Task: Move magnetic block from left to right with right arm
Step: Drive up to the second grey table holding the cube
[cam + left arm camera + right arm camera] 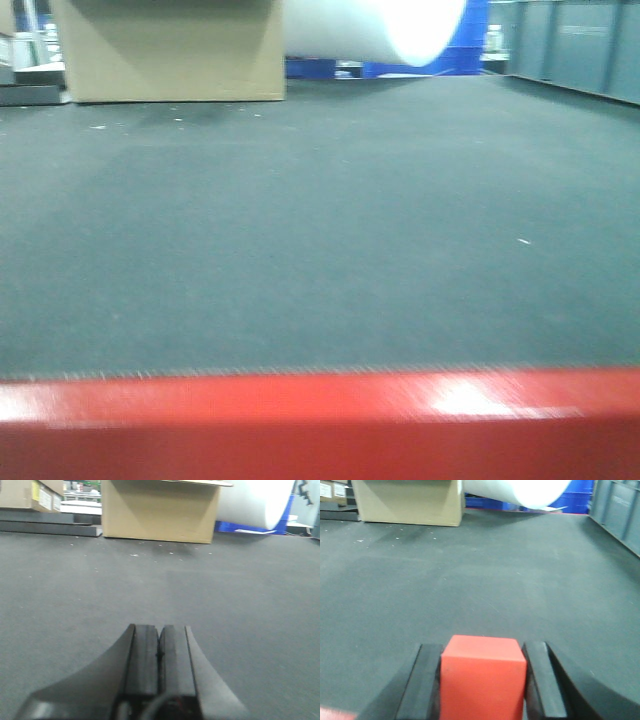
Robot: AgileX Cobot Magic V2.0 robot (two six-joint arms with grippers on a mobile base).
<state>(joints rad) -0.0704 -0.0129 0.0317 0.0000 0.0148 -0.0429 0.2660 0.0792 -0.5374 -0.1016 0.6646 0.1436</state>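
one magnetic block (483,680) in right gripper (482,647)

Magnetic block (483,680): small bright-red cube with matte, smooth faces and sharp edges. It sits upright and square to the camera, at 6 o'clock in the right wrist view. The top face and the near face show; the bottom is cut off by the frame edge. The right gripper (482,652) is black and clamped on it, with one finger (426,680) at the cube's 9 o'clock and the other at 3 o'clock. Both touch the cube's side faces.
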